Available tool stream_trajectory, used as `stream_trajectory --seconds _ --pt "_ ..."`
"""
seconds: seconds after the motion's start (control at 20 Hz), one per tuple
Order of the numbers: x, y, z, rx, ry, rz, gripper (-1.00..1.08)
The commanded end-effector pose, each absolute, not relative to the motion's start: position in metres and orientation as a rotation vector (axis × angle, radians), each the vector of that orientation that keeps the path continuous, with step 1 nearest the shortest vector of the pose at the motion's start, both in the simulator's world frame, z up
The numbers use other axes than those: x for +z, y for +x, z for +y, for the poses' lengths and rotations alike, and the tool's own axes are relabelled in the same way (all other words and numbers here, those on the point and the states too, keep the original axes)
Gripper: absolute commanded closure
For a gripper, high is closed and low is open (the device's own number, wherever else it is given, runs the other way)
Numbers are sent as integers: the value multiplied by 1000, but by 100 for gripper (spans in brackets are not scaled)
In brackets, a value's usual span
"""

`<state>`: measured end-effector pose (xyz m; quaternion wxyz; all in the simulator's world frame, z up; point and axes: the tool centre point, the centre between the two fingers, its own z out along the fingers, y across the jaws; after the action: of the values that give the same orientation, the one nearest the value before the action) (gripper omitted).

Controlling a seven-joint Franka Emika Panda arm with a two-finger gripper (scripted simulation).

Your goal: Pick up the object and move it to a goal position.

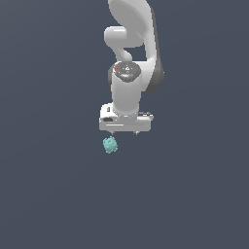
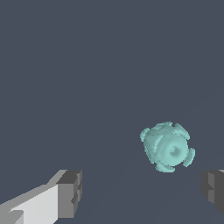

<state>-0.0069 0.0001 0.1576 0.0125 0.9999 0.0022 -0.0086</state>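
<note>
One roundish knobbly object (image 1: 110, 145) (image 2: 167, 146), no evident long axis.

Setting: simulated test scene, not a home, kitchen, lab or shop.

Evidence, exterior view:
- Background: 1 flat, even slate-blue field filling the whole frame; no edge, wall, horizon or furniture to be told.
- Surfaces: smooth, untextured rendering with soft shading only.
- Occupant: 1 white robot arm (image 1: 130, 58) with grey joint parts, entering from the far side at the top of the frame.
- Loose item: 1 small teal knobbly object (image 1: 110, 145), blocky in outline like a coarse computer model.

Evidence, wrist view:
- Same uniform slate-blue ground; whether it is a worktop or a floor cannot be told.
- Faceted, hard-edged shapes throughout.
</note>
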Motion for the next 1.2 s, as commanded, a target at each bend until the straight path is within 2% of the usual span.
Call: stream_trajectory --seconds 0.0,0.45,1.15 --pt "158 -7 0 -27 3116 7 -92" --pt "179 -1 -21 5 3109 -30 -92" --pt "163 -2 -29 1 3112 65 -92"
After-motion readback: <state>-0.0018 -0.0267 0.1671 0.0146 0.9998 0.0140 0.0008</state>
